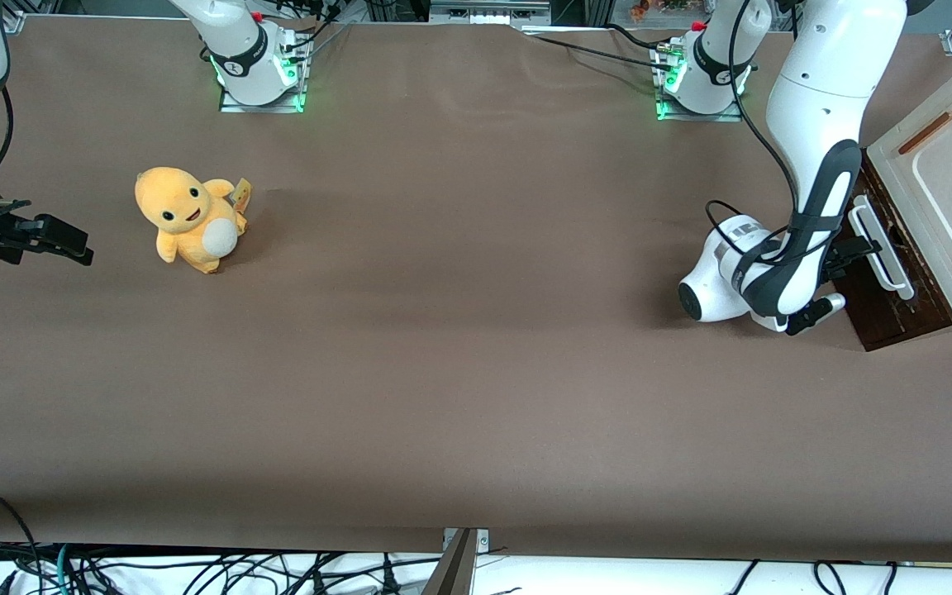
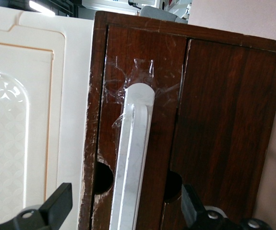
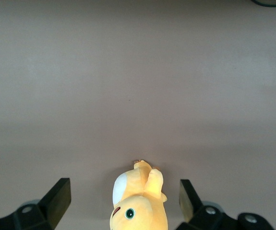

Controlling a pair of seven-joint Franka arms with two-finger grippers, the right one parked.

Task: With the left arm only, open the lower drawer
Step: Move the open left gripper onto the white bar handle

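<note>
At the drawer (image 2: pixel 142 96) front, my hand (image 2: pixel 123 211) is wide open w/ fingers (image 2: pixel 56 203) either side of its white handle (image 2: pixel 135 158), not gripping. Drawer sits under cream panel (image 1: pixel 951 190), arm (image 1: pixel 815 124) above.

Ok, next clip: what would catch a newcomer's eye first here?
Probably the orange plush toy, alone on the brown table toward the parked arm's end. Next, the left arm bent down at the working end, its gripper open astride the white handle of the lower drawer.
</note>
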